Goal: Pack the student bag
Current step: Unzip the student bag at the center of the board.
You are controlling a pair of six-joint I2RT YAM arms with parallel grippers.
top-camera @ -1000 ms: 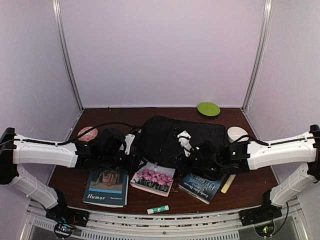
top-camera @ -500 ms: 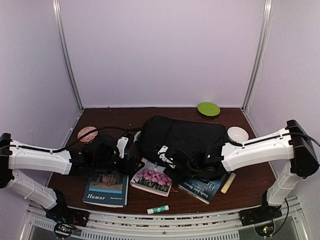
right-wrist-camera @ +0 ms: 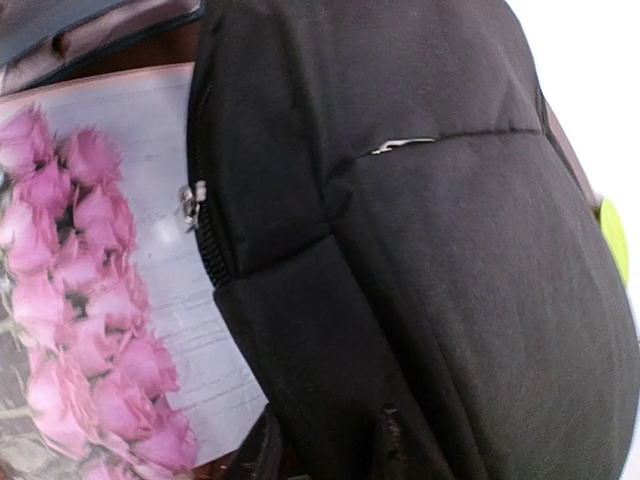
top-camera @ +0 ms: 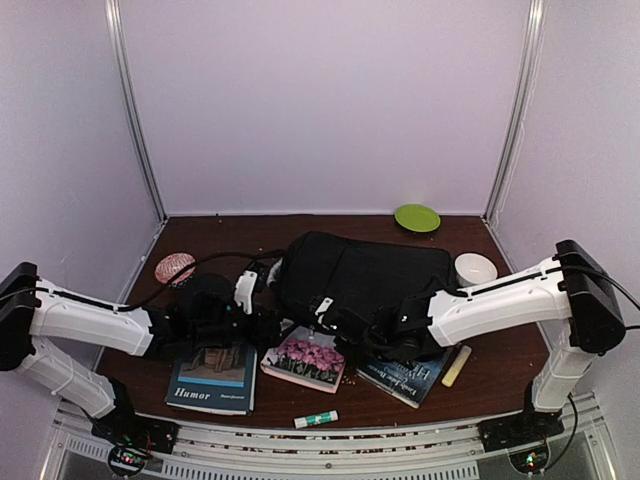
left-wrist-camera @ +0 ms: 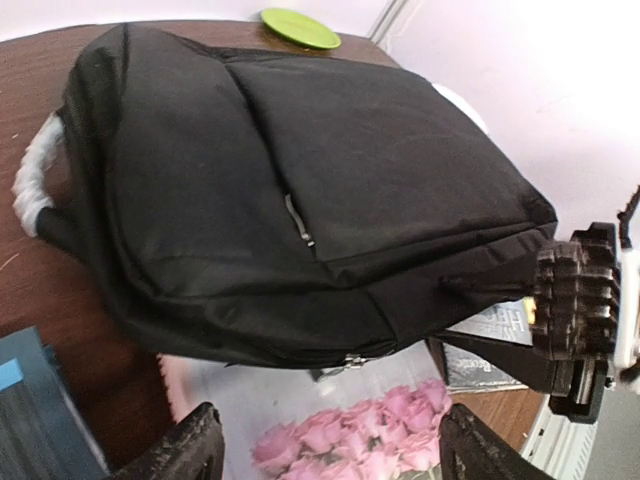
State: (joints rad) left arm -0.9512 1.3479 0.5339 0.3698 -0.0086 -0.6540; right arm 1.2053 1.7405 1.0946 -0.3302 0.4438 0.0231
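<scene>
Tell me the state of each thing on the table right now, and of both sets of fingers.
student bag, lying flat, visible zippers closed, near edge on the rose book.
rose book, closed, partly under the bag.
Humor book, closed, flat.
blue book, closed, flat.
glue stick, lying on its side.
green plate, empty.
left gripper, fingers open, holding nothing.
right gripper, at the bag's near edge, fingers' state unclear.

Top cam high, rear, down onto table [top-camera: 500,375]; wrist cams close, opp. sides of bag [top-camera: 370,270].
</scene>
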